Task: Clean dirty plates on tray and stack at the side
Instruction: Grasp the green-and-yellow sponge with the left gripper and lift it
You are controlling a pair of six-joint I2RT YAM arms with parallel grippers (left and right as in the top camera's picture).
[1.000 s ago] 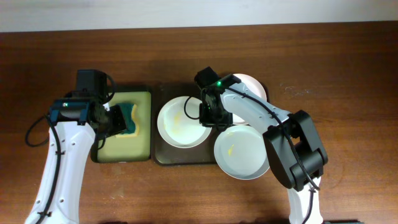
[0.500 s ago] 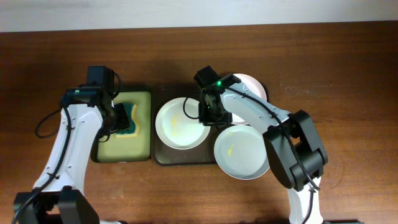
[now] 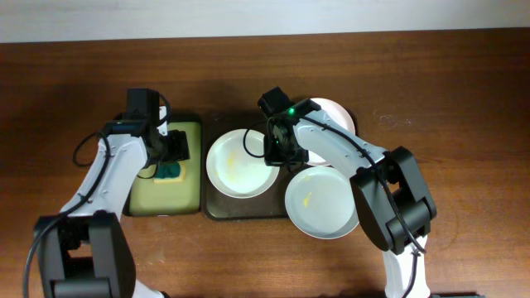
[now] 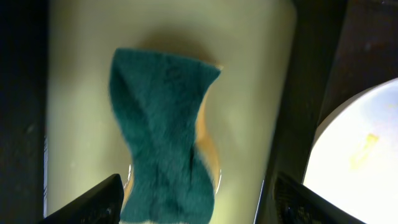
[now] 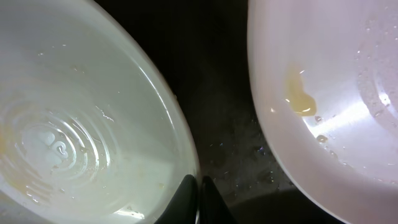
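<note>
Bench [image 3: 464, 83]: dark tray [image 3: 217, 209] at centre, all three plates on it, none stacked at the side yet. The left plate [image 3: 236, 174] and front plate [image 3: 325, 207] show yellow smears. The rear plate [image 3: 338, 112] lies partly under the right arm.

The small lined tray [image 3: 145, 197] sits just left of the dark tray, with the green sponge [image 4: 161, 124] lying in it.

Step in hand, as I judge it — fetching the sponge, wiping not begun.

- Left fingers [image 4: 99, 198] stand wide apart, one on each side of the sponge, not closed on it.
- Right fingers [image 5: 190, 194] are pressed together at the left plate's rim — cannot tell whether they pinch it.

Next move calls for the left arm to descend, close on the sponge and carry it to the left plate.
</note>
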